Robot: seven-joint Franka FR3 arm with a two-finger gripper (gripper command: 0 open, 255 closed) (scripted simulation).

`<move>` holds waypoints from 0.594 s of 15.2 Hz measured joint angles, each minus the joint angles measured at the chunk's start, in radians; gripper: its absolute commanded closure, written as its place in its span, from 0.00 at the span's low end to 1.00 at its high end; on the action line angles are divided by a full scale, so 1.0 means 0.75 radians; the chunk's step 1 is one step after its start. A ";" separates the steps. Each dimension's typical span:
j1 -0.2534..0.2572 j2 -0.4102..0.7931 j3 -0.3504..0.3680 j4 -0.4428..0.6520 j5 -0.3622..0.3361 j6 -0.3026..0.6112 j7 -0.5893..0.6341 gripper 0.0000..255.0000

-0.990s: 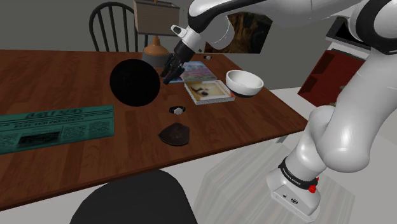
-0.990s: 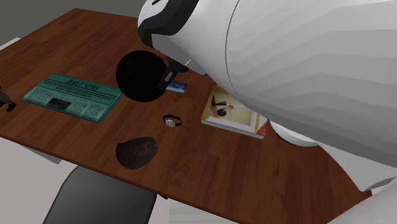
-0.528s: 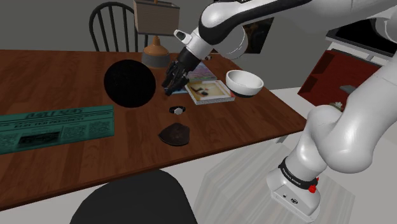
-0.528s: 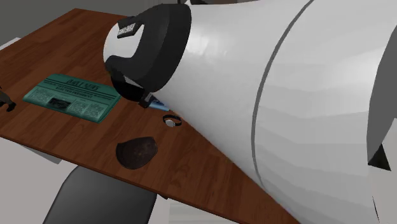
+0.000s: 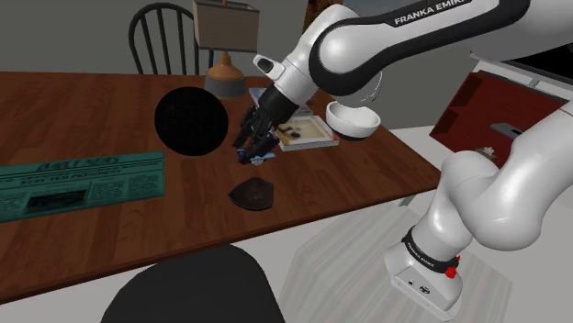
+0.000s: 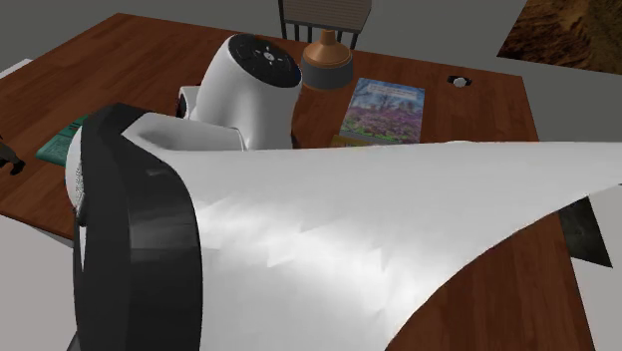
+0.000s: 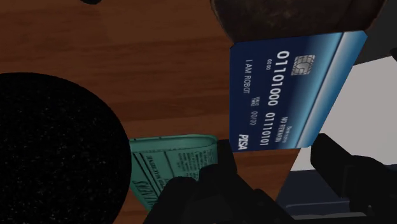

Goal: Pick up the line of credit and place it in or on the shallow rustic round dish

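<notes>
My black gripper (image 5: pixel 252 147) is shut on a blue credit card (image 7: pixel 289 95) with white numbers and a chip. The card stands up between the two fingers (image 7: pixel 222 172), and its pale blue edge (image 5: pixel 261 159) peeks out below the hand. A dark brown, rough, shallow round dish (image 5: pixel 252 194) lies on the wooden table (image 5: pixel 110 92), just nearer the front edge than the gripper. The same dish (image 7: pixel 299 16) shows right beyond the card. The gripper hangs a little above the table.
A large black round thing (image 5: pixel 191 121) sits beside the gripper. A teal newspaper (image 5: pixel 83 182) lies toward the shoulder view's left. A white bowl (image 5: pixel 353 119), a picture book (image 5: pixel 303 131), a lamp base (image 5: pixel 223 73) and a chair (image 5: pixel 163 27) stand behind.
The gripper has carried the card away from the back of the table and lower, toward the brown dish. It now covers the small watch on the table.
</notes>
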 measured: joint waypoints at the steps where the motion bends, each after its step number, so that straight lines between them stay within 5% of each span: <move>1: 0.007 -0.015 0.028 -0.008 -0.010 0.007 0.042 1.00; 9: 0.062 0.002 0.051 -0.104 0.080 0.133 -0.001 1.00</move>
